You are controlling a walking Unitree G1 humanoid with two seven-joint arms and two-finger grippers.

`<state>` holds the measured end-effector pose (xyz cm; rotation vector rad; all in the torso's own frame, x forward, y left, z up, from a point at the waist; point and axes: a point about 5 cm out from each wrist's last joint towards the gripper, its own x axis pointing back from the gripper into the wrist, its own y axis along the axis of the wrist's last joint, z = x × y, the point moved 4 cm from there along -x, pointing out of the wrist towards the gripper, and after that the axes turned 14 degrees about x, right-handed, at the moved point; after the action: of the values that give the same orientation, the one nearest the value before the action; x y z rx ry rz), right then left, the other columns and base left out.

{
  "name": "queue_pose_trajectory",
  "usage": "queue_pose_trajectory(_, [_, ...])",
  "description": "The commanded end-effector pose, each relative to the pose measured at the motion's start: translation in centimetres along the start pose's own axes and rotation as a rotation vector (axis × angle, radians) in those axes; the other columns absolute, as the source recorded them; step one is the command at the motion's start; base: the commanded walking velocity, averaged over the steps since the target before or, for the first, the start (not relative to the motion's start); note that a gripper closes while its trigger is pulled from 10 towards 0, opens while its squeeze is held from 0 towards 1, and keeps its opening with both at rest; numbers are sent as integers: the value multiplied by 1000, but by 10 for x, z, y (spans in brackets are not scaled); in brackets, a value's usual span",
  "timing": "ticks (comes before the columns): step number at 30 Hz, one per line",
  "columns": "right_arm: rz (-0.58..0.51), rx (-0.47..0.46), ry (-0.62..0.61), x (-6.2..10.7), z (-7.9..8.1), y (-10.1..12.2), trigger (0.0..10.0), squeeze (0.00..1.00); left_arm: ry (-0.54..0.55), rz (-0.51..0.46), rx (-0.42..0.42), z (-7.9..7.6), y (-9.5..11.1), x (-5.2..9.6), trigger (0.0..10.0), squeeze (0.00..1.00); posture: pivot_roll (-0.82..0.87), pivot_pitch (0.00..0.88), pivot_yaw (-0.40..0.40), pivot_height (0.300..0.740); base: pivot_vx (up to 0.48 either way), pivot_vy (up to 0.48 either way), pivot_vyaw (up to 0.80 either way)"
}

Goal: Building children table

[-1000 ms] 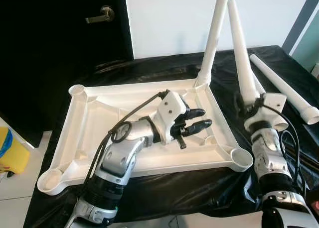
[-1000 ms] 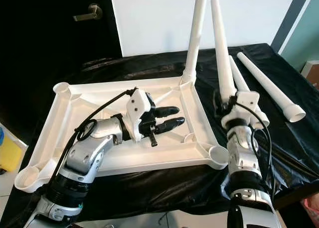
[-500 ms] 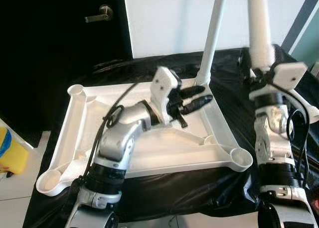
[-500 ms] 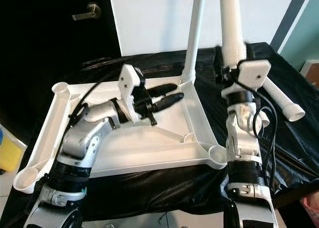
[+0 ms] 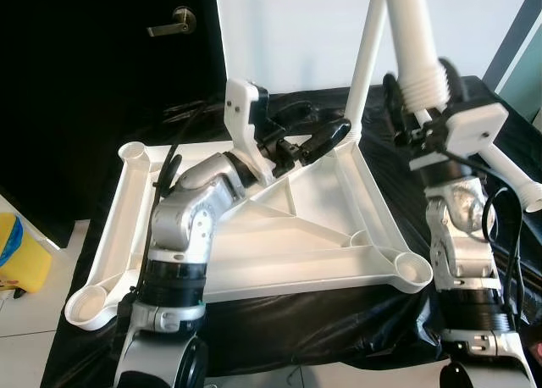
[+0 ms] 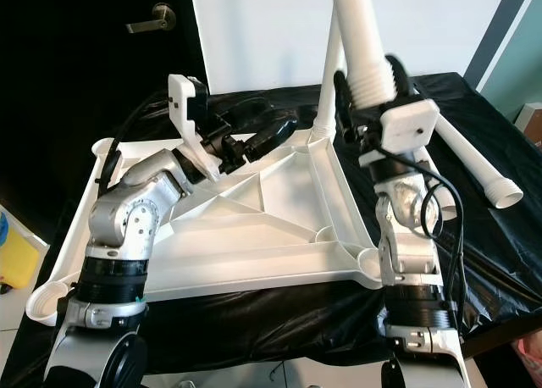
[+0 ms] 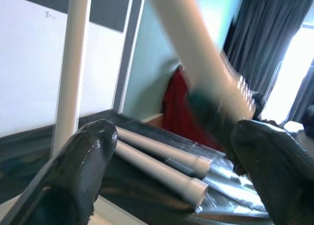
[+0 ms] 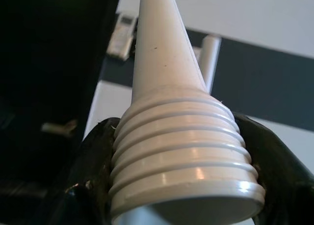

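Note:
The white tabletop (image 5: 254, 235) lies upside down on the black-covered table, with one white leg (image 5: 366, 58) standing in its far right corner socket. My right gripper (image 5: 421, 87) is shut on a second leg (image 5: 406, 24) at its threaded end (image 8: 181, 156), holding it upright just right of the standing leg. Two black fingers hug the threads. My left gripper (image 5: 329, 119) is open and holds nothing, raised over the tabletop's far edge near that corner. Its fingers (image 7: 83, 166) frame two loose legs (image 7: 162, 156).
Two loose legs lie on the black cloth (image 5: 296, 320) at the far right. A dark door with a handle (image 5: 174, 19) is behind on the left, and a yellow object (image 5: 17, 252) sits on the floor at the left. The table's front edge is close.
The left gripper rose from the tabletop's underside to its far edge. The right gripper lifted its leg off the cloth and carried it up and left toward the far right corner.

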<state>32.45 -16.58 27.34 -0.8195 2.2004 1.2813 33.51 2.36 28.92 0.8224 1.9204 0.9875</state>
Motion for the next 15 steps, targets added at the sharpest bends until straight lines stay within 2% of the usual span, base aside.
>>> queue_pose_trajectory(1, [-11, -19, 50, 6, 8, 5, 10000, 0, 22, -34, 121, 8, 8, 0, 10000, 0, -47, 0, 38, 740, 0, 0, 0])
queue_pose_trajectory(2, [2, -26, 80, 11, 14, 3, 10000, 0, 14, -42, 174, 9, 10, 0, 10000, 0, -51, 0, 39, 740, 0, 0, 0])
queue_pose_trajectory(3, [2, -26, 80, 11, 14, 3, 10000, 0, 14, -42, 174, 9, 10, 0, 10000, 0, -51, 0, 39, 740, 0, 0, 0])
queue_pose_trajectory(6, [29, -41, 146, 24, 30, -2, 10000, 0, 33, -54, 251, 15, 11, -1, 10000, 0, -55, 0, 40, 740, 0, 0, 0])
queue_pose_trajectory(8, [35, -47, 167, 27, 36, -3, 10000, 0, 45, -46, 266, 18, 9, -1, 10000, 0, -56, 0, 41, 740, 0, 0, 0])
queue_pose_trajectory(11, [49, -67, 211, 34, 48, -3, 10000, 0, 104, 26, 263, 27, -4, -2, 10000, 0, -58, 0, 43, 740, 0, 0, 0])
queue_pose_trajectory(15, [52, -80, 231, 36, 54, -2, 10000, 0, 115, 56, 279, 29, -10, -4, 10000, 0, -61, 0, 47, 740, 0, 0, 0])
